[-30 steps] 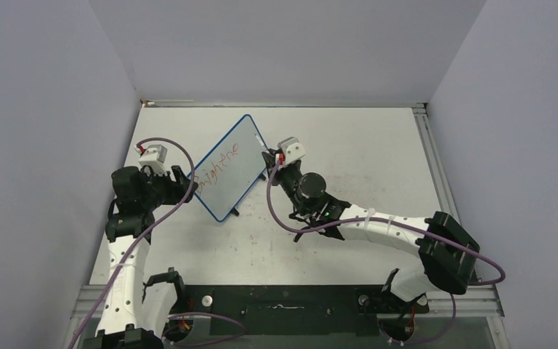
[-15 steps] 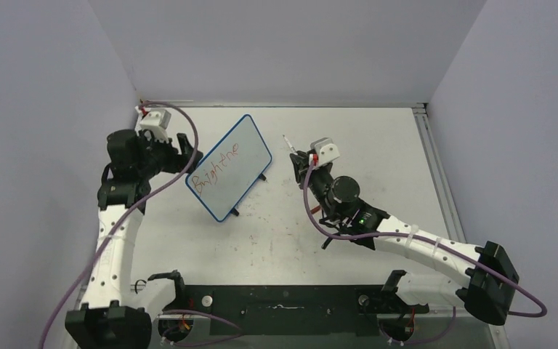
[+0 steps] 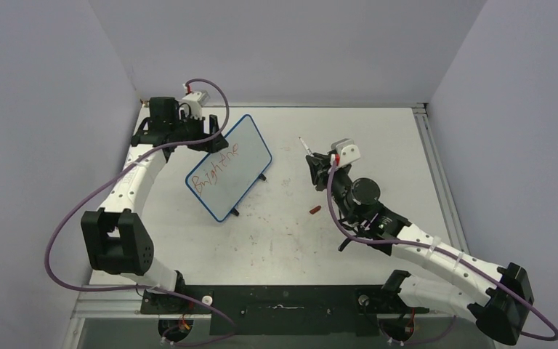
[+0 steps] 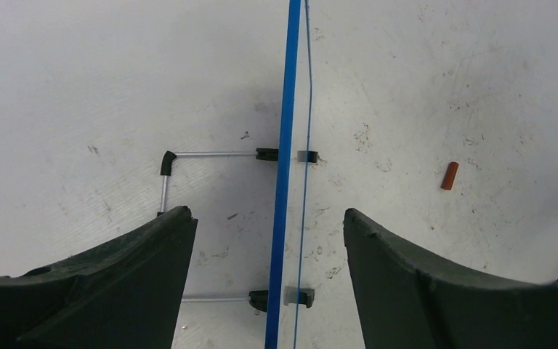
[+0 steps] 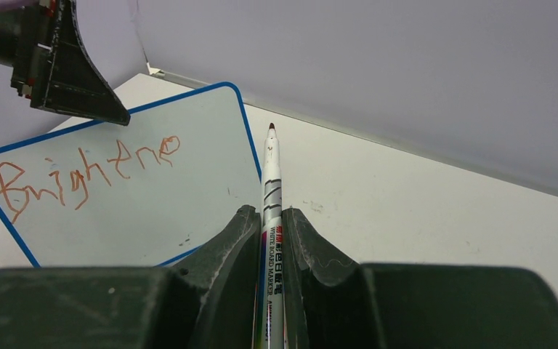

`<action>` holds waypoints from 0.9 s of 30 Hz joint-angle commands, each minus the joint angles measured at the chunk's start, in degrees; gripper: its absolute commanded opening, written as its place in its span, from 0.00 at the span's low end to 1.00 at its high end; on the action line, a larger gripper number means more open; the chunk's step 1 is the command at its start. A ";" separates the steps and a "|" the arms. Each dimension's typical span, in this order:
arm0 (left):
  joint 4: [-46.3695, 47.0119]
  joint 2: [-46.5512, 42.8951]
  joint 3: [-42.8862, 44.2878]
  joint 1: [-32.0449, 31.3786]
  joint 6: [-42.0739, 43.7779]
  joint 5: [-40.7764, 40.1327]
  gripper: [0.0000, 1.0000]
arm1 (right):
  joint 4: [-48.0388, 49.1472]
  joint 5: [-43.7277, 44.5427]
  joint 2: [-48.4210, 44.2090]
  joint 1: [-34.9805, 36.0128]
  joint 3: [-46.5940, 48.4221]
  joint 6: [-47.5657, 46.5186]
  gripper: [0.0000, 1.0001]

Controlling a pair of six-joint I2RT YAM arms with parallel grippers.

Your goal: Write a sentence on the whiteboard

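Red word (image 3: 216, 169) showing on the whiteboard (image 3: 241, 149), propped left of table (image 3: 378, 145) centre. Straddling its top edge with the left gripper (image 4: 267, 215) spread wide; pinching a marker (image 5: 270, 167) in the right gripper (image 5: 270, 213) nearby.

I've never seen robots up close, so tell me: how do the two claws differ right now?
The left gripper is open; the right gripper is shut. The left holds nothing, its fingers either side of the whiteboard's blue edge; the right clamps a marker, tip out. The left is over the board; the right is off to its side. Both have two dark fingers.
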 commanded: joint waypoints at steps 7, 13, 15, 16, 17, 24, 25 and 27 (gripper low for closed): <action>-0.20 5.30 4.65 -0.63 1.79 8.65 0.33 | -0.41 -1.09 -2.49 -1.10 -1.15 0.69 0.05; 0.14 5.72 2.28 -0.56 3.50 15.87 0.10 | -1.60 -0.99 -3.87 -1.11 -1.56 1.09 0.05; 0.04 5.58 0.95 -0.49 4.48 18.20 0.01 | -2.18 -1.22 -4.75 -1.16 -1.77 1.36 0.05; -0.04 5.42 0.33 -0.43 4.92 19.45 0.00 | -2.45 -1.43 -5.10 -1.12 -1.85 1.38 0.05; 0.03 5.24 -0.36 -0.39 5.20 20.65 0.00 | -2.80 -1.78 -5.52 -1.14 -2.02 1.34 0.05; -0.37 4.52 -3.85 -0.70 6.30 26.57 0.00 | -3.44 -3.89 -8.39 -1.18 -3.81 2.20 0.05; 0.21 4.42 -4.38 -0.98 5.95 26.96 0.00 | -3.39 -4.48 -8.77 -1.11 -4.30 2.49 0.05; 0.93 4.36 -5.05 -1.59 5.34 26.96 0.00 | -3.97 -5.51 -9.14 -1.04 -4.83 3.10 0.05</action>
